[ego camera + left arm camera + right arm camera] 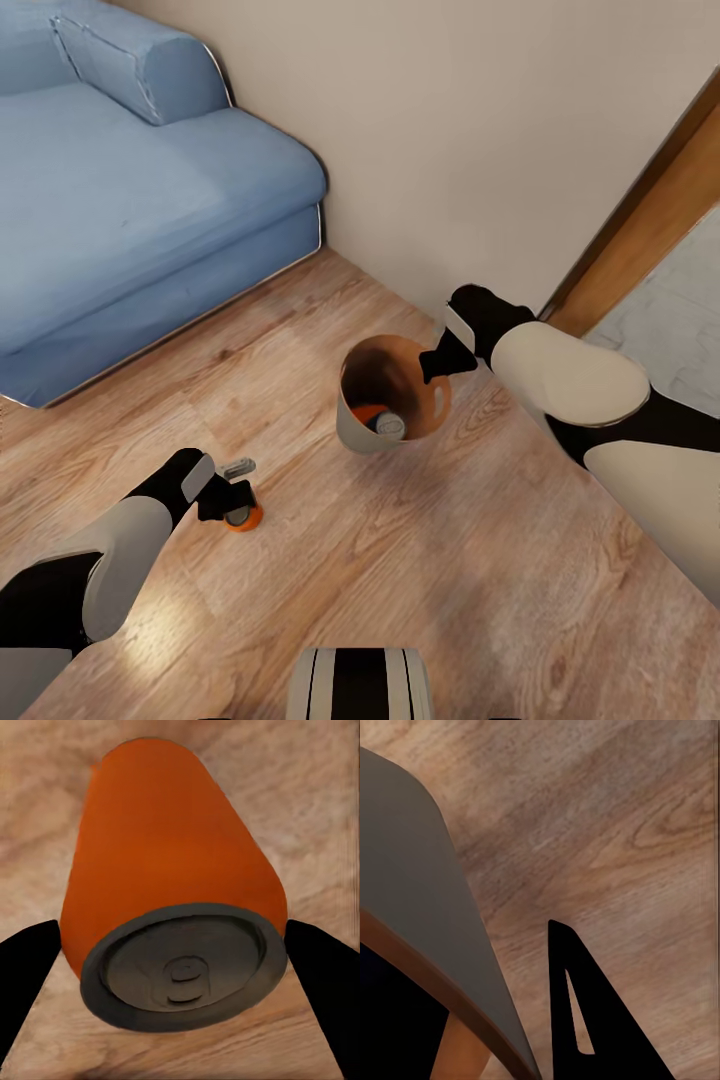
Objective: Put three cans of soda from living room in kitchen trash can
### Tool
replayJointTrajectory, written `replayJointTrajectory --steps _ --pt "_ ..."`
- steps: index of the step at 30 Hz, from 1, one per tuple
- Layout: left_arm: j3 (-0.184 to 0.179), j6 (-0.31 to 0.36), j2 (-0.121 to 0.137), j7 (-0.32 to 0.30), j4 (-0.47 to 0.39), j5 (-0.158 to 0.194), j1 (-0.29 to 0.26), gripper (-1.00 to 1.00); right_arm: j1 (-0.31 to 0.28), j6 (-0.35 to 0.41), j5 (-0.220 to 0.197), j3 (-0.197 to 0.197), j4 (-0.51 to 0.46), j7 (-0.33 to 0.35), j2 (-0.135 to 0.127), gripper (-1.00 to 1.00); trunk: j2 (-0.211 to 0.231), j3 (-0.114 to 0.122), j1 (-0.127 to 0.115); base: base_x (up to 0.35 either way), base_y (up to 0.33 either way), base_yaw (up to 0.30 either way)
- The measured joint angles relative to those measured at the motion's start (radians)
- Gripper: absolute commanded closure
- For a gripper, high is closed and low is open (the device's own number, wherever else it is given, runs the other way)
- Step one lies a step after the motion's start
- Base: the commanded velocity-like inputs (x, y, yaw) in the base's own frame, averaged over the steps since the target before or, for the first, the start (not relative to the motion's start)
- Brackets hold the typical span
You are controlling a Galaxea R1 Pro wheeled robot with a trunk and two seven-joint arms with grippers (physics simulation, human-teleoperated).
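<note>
Nearest the robot's base, the left gripper (236, 503) holds an orange soda can (243, 517) above the wood floor. In the left wrist view the same can (176, 881) sits between the two black fingers (322, 979), its dark lid facing the camera. The fingers are spread about as wide as the can, one on each side of the lid's rim.

Farther out, toward the middle of the floor, stands the tash can (356, 428), pale grey outside and orange-brown inside, with a cut-out handle hole on its wall. Inside it lie two cans: another orange can (367, 412) and, touching it, a can (389, 426) with a silvery top whose body colour cannot be made out.

The right gripper (446, 358) is at the far rim of the bin, on the side toward the wall. The right wrist view shows the bin's grey wall and orange rim (416, 915) beside one black finger (585, 1005) over the floor. How far these fingers are open cannot be told, and the bin's rim is between them.

Beyond the bin, a blue sofa (130, 200) stands against the beige wall (480, 130), and a wood door frame (650, 210) runs along the far right.
</note>
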Motion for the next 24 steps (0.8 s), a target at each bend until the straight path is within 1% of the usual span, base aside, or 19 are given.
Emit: replayJointTrajectory --steps 10,14,24 --pt "0.000 0.000 -0.004 -0.001 0.001 -0.001 0.000 1.00 0.004 0.000 -0.001 0.001 0.001 -0.001 0.000 1.00 0.002 0.039 -0.005 0.000 0.000 0.000" --pt "0.000 0.000 -0.010 -0.001 0.001 -0.001 0.000 1.00 0.004 0.000 0.000 0.001 0.001 0.000 0.001 1.00 0.003 0.054 -0.006 0.000 0.000 0.000" --pt "0.000 0.000 -0.015 0.000 0.002 -0.002 0.000 1.00 0.005 0.000 -0.003 -0.001 0.009 -0.001 0.007 1.00 0.006 0.093 -0.011 0.000 0.000 0.000"
